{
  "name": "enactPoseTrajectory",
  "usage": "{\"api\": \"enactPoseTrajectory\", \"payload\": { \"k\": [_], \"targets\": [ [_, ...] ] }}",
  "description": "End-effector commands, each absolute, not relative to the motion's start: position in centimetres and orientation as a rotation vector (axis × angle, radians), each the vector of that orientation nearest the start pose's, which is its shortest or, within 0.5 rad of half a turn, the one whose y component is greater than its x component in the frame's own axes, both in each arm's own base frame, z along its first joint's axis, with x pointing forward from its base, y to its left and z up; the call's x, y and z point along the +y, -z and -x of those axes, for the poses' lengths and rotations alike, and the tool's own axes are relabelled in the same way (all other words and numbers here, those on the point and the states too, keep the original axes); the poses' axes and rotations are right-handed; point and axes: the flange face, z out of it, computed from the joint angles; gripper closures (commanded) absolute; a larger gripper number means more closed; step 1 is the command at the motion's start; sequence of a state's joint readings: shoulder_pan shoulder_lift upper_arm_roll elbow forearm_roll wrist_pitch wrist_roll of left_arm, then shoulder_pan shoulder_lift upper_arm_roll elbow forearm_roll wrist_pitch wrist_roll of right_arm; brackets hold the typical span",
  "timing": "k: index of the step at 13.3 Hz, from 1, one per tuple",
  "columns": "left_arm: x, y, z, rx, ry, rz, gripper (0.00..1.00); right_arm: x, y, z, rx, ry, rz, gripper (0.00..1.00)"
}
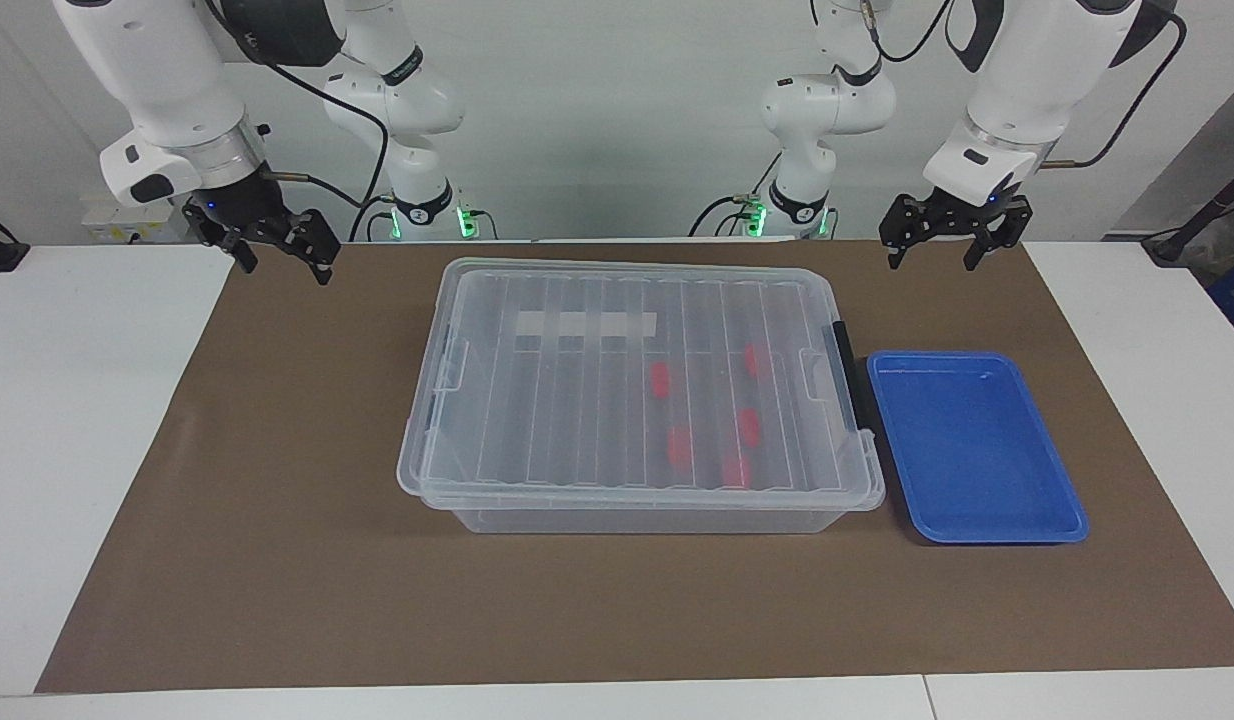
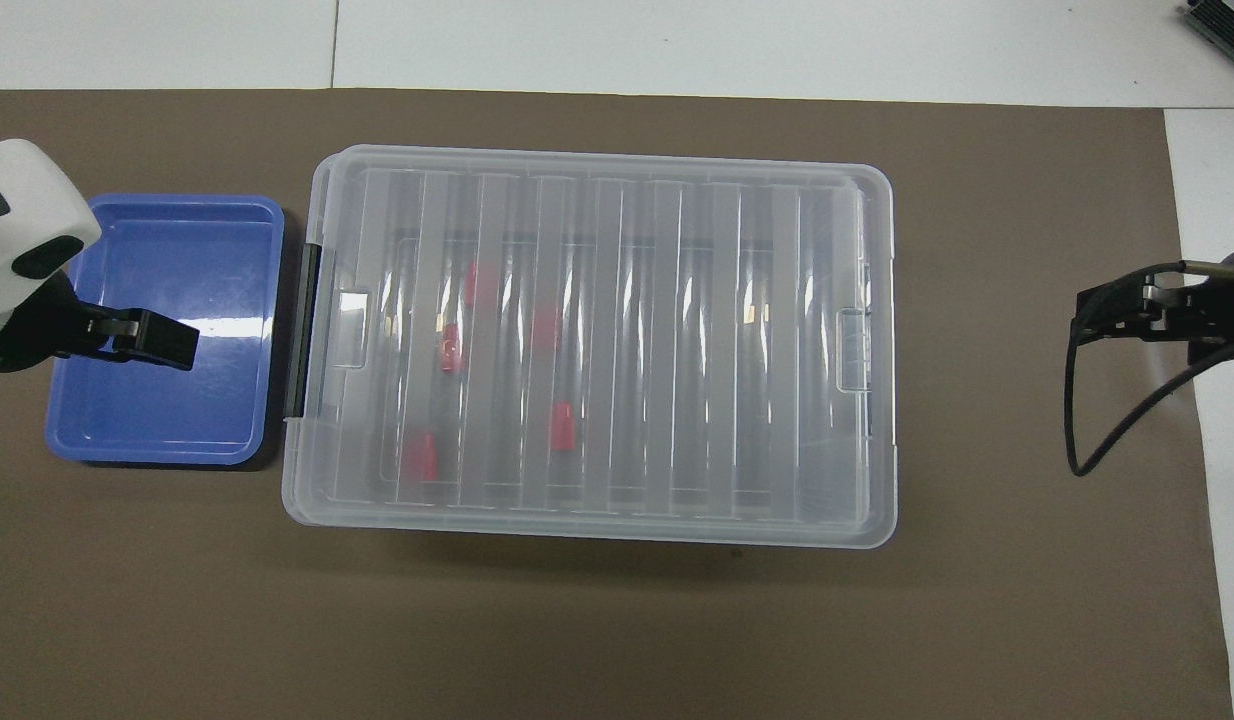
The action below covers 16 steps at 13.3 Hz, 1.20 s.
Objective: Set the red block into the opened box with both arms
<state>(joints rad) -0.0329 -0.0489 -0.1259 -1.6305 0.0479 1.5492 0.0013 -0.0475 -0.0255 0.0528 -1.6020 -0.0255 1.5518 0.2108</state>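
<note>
Box: lid on, red blocks apparently inside | left gripper: spread, empty | right gripper: spread, empty

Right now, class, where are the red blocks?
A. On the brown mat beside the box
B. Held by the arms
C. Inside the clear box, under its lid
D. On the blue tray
C: all five red blocks show through the lid of the closed box.
</note>
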Motion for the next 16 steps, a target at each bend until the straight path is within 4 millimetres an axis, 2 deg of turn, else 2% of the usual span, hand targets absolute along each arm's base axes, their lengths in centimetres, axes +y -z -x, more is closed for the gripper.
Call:
{"api": "enactPoseTrajectory", "payload": {
  "k": [1, 16],
  "targets": [
    [-7.78, -62.39, -52.30, 0.248, -0.034, 3.086, 0.00, 0.34, -62.35, -54.06, 0.278, -0.008, 3.170, 0.00],
    [-7.78, -62.40, -52.30, 0.248, -0.034, 3.086, 0.00, 0.41, -62.28, -53.88, 0.300, -0.015, 3.170, 0.00]
  ]
}}
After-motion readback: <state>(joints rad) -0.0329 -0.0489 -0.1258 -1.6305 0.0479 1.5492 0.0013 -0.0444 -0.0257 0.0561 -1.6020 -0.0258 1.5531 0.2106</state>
